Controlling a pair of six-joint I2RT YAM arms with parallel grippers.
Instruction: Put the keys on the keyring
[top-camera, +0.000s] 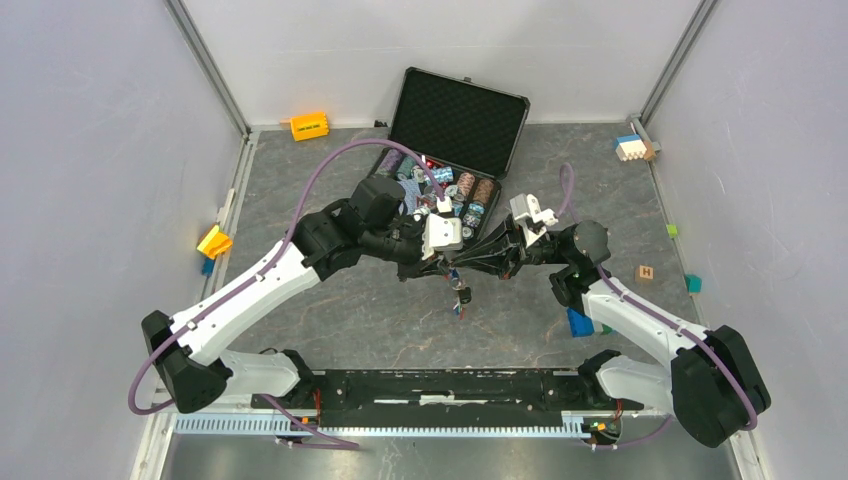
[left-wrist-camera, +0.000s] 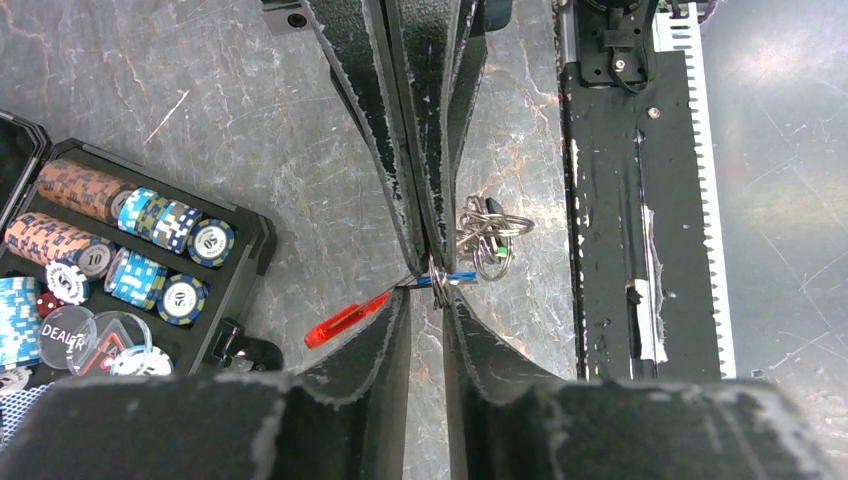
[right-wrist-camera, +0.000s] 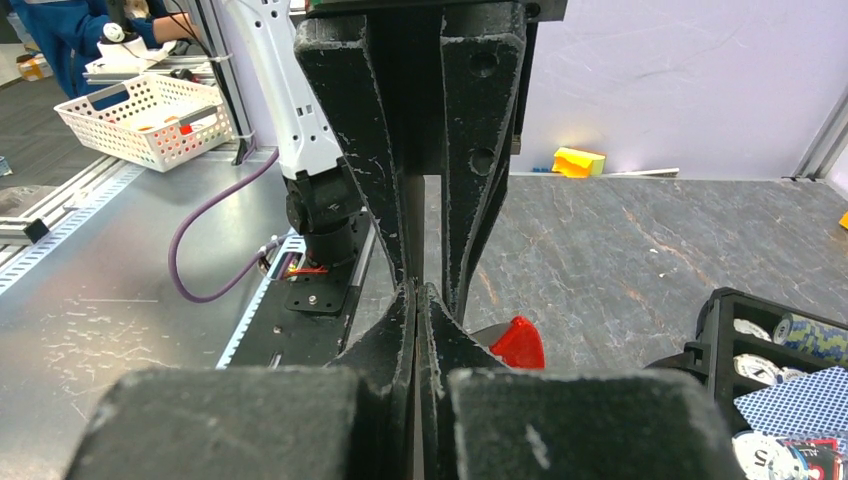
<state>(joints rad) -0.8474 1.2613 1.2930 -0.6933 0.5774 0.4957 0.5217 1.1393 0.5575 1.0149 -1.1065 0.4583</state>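
Threading looks to be the step in hand: both arms meet tip to tip above the table, in front of the chip case (left-wrist-camera: 255, 235). Left wrist view, left to right: red fob (left-wrist-camera: 345, 320) slants down to the left; keyring (left-wrist-camera: 437, 281) sits right where the two pairs of tips meet; a blue-capped key (left-wrist-camera: 463, 277) pokes out on its right; more keys (left-wrist-camera: 488, 238) bunch just beside, blades and small rings tangled. Left gripper (left-wrist-camera: 428, 300): jaws a narrow slit apart, released or nearly so, no firm pinch showing. Right gripper (left-wrist-camera: 430, 258): clenched, tips at the ring's upper edge, seemingly carrying it. To do this well, my judgement: right should hold the ring dead steady while left takes a single key by its cap and feeds its hole along the wire's split, slowly, without twisting the bundle. Hard to read: the ring's split, which keys are on it, cap colours in the bunch. Right wrist view gives only a corner of the fob; ring and keys are hidden behind its own fingers. Overhead, the cluster is a small dark dangle.
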